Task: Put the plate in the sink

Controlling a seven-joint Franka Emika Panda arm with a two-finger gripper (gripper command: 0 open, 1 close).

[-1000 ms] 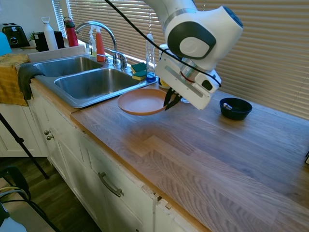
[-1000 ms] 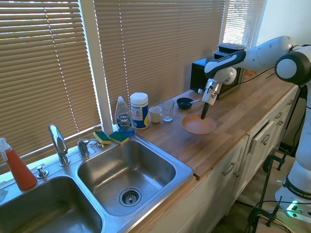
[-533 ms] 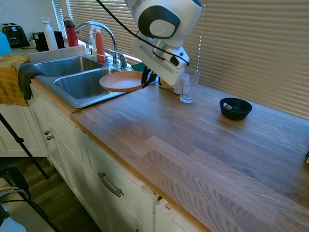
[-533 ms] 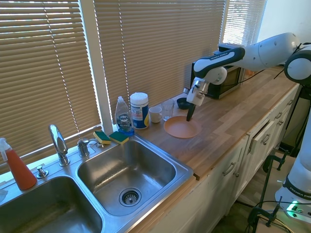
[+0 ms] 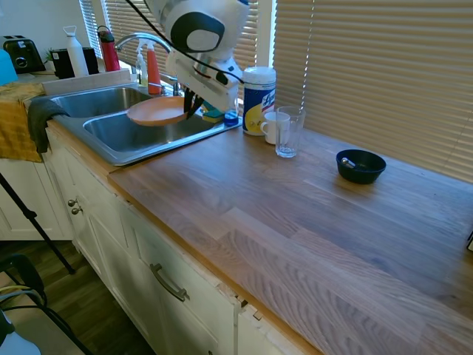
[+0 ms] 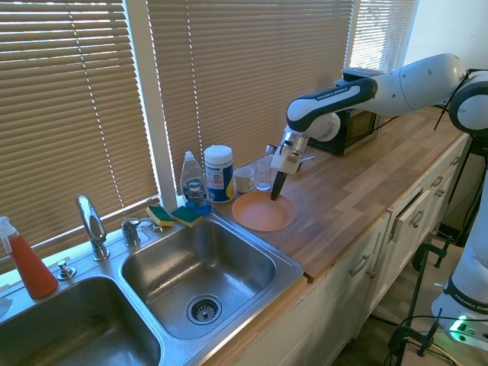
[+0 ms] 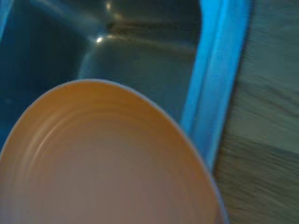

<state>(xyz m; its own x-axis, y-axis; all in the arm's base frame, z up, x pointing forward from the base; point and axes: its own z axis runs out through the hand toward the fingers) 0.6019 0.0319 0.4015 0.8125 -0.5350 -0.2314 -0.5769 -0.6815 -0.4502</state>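
End effector (image 6: 276, 188) grips round matte plate (image 6: 261, 211) over shiny steel sink (image 6: 200, 268).

- First exterior view is looking along the wooden countertop (image 5: 295, 222) toward the sink (image 5: 111, 140).
- Second exterior view is facing back from above the sink (image 6: 191, 297), sharing both.
- Wrist view is hovering close over the plate (image 7: 103, 163).

The round peach-orange plate (image 5: 157, 112) looked matte; the stainless steel double-basin sink (image 5: 118, 148) gleamed; the wooden countertop (image 5: 310, 222) showed smooth grain.
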